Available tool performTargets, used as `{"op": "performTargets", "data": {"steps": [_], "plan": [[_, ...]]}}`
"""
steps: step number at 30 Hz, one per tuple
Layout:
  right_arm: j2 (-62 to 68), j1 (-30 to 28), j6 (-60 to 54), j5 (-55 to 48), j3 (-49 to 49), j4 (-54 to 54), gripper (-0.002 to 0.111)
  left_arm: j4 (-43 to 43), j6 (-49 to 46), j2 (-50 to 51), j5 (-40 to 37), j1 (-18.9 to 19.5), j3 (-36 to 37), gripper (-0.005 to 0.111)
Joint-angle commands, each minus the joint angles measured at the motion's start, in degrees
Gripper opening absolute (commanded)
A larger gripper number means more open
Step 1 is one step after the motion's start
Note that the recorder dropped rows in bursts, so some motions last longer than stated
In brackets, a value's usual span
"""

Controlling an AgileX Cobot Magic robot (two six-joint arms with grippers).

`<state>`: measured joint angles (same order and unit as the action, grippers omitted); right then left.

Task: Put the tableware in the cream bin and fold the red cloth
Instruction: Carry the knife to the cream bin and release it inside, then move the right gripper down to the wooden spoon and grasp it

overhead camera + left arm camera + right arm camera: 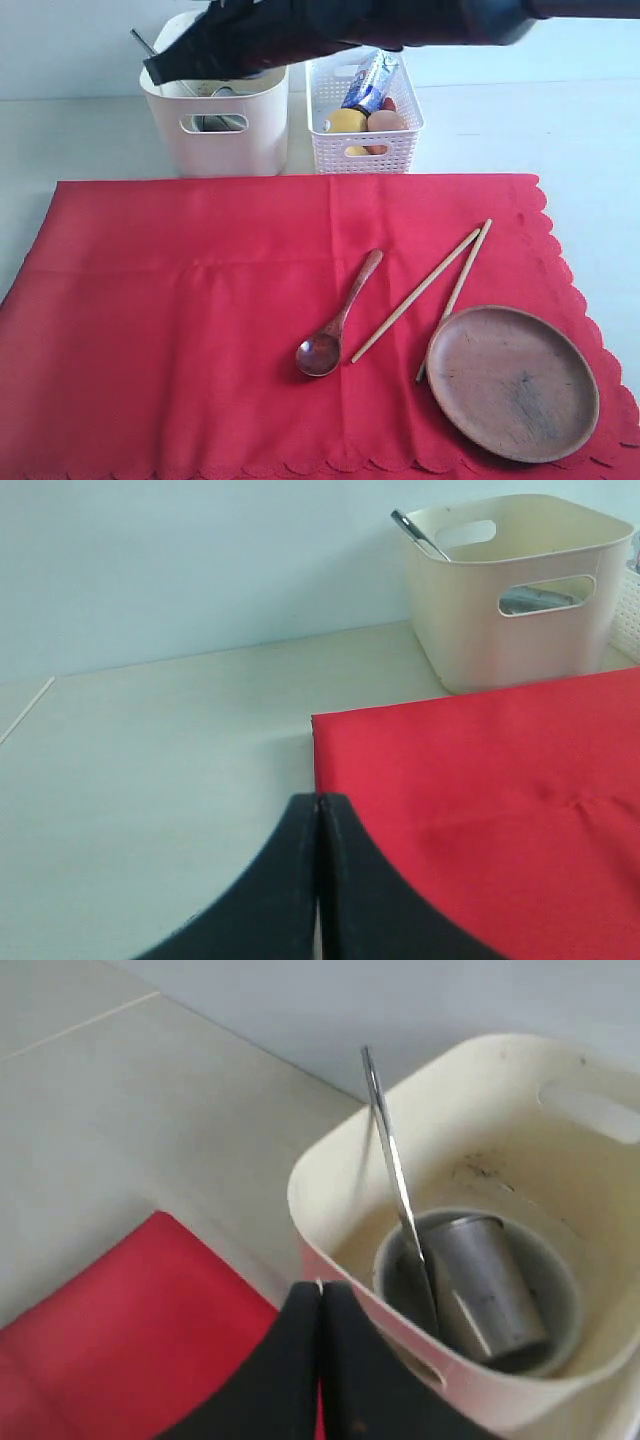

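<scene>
The red cloth is the largest thing; it lies spread flat on the pale table, bright red with faint creases and scalloped edges along its right and near sides; part of its left side is cut off in the exterior view. Behind its far edge stands the cream bin, a smooth-walled tub with rounded corners and oval handle cut-outs; just beside it stands a white perforated basket holding a lemon, an egg and a small blue carton whose print is too blurred to read. On the cloth's right part lies a round brown wooden plate; the pair of wooden chopsticks lies beside it, one tip touching the plate's rim; the dark wooden spoon lies a little to the left. Inside the bin a pale bowl holds a tipped steel cup; a silver table knife leans up past the rim. The right gripper hangs over the bin's rim, fingers pressed together and empty; its arm hides the bin's top in the exterior view. The left gripper is likewise closed on nothing, above the table by the cloth's corner.
</scene>
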<state>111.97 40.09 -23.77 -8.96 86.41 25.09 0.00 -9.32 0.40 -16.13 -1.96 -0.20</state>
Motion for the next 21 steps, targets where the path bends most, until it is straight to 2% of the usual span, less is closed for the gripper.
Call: {"op": "performTargets", "data": {"steps": [1, 6, 9, 16, 21], "plan": [[-8.53, -0.26, -0.55, 5.29, -11.62, -0.24, 0.000, 0.00, 0.33, -0.40, 0.39, 0.10, 0.20, 0.000], [-18.51, -0.26, -0.15, 7.67, -22.13, -0.24, 0.000, 0.00, 0.33, -0.40, 0.39, 0.10, 0.20, 0.000], [-23.84, -0.26, -0.15, 5.26, -26.62, -0.24, 0.000, 0.00, 0.33, -0.40, 0.39, 0.10, 0.20, 0.000], [-29.94, -0.26, 0.24, -11.26, -28.21, -0.24, 0.000, 0.00, 0.33, -0.40, 0.39, 0.10, 0.20, 0.000], [-29.94, -0.26, 8.53, -21.48, -28.21, -4.66, 0.000, 0.00, 0.33, -0.40, 0.39, 0.10, 0.20, 0.000]]}}
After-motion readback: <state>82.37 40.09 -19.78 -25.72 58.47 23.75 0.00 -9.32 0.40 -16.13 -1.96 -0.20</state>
